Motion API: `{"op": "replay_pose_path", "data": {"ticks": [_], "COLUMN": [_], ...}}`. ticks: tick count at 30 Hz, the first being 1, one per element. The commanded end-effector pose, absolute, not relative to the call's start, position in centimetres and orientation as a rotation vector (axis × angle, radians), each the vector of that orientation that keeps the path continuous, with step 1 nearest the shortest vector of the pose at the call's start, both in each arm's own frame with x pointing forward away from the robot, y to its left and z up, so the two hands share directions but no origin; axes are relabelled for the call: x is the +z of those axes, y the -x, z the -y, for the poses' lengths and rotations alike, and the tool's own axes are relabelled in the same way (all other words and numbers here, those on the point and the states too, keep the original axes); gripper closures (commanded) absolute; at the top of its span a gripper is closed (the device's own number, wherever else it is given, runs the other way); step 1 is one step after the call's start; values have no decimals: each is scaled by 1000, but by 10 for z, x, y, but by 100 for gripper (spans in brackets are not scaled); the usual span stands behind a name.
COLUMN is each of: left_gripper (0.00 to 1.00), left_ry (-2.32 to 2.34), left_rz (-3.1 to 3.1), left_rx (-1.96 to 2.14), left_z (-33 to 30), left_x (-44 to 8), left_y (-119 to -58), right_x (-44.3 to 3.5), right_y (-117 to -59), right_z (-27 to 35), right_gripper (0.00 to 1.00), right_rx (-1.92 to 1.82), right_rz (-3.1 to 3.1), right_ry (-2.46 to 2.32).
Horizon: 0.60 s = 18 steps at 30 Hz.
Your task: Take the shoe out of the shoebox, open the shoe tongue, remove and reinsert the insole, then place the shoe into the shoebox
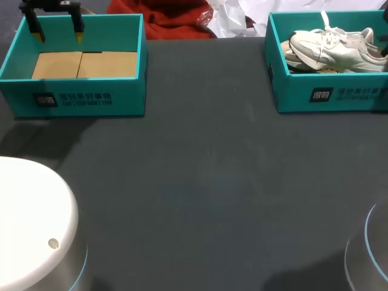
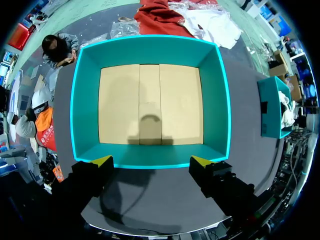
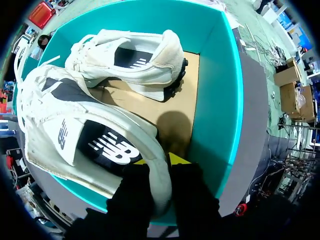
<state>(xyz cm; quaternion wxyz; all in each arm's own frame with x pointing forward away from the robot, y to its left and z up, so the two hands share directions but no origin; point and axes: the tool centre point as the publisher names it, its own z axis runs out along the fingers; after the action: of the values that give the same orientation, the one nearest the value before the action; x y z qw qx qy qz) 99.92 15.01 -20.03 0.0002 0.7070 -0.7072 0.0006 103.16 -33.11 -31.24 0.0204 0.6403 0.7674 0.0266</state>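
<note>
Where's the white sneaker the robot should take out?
Head view: the white sneaker lies in the teal cardboard shoebox at the table's far right, beside its twin, heel pinched by the right gripper.

Under the jaws of the left gripper [image 2: 151, 162], matt black with dull yellow tips, the left shoebox [image 2: 150, 154] has smooth teal card walls with a faint sheen and a floor of raw brown cardboard, matt. The shoe [image 3: 75, 135] pinched in the jaws of the right gripper [image 3: 156, 162] is off-white, soft napped cloth or suede, with a smooth black side panel; the second shoe [image 3: 135, 60] ahead of them looks alike. The table [image 1: 212, 182] is dark grey, matt.
</note>
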Motion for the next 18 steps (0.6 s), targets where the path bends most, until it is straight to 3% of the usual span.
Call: {"op": "replay_pose_path", "data": {"ticks": [1,18], "left_gripper": [0,0], "left_ry": [-2221,-2221], "left_rz": [2222,2222], "left_rx": [1,1], "left_z": [-150,-150], "left_x": [-200,-200], "left_y": [-999,-999], "right_x": [-296,-237], "right_y": [-1028,-1022], "right_z": [328,319], "right_gripper": [100,100], "right_rx": [76,52], "right_rz": [-2372,-2341], "right_ry": [-1962,-1896]}}
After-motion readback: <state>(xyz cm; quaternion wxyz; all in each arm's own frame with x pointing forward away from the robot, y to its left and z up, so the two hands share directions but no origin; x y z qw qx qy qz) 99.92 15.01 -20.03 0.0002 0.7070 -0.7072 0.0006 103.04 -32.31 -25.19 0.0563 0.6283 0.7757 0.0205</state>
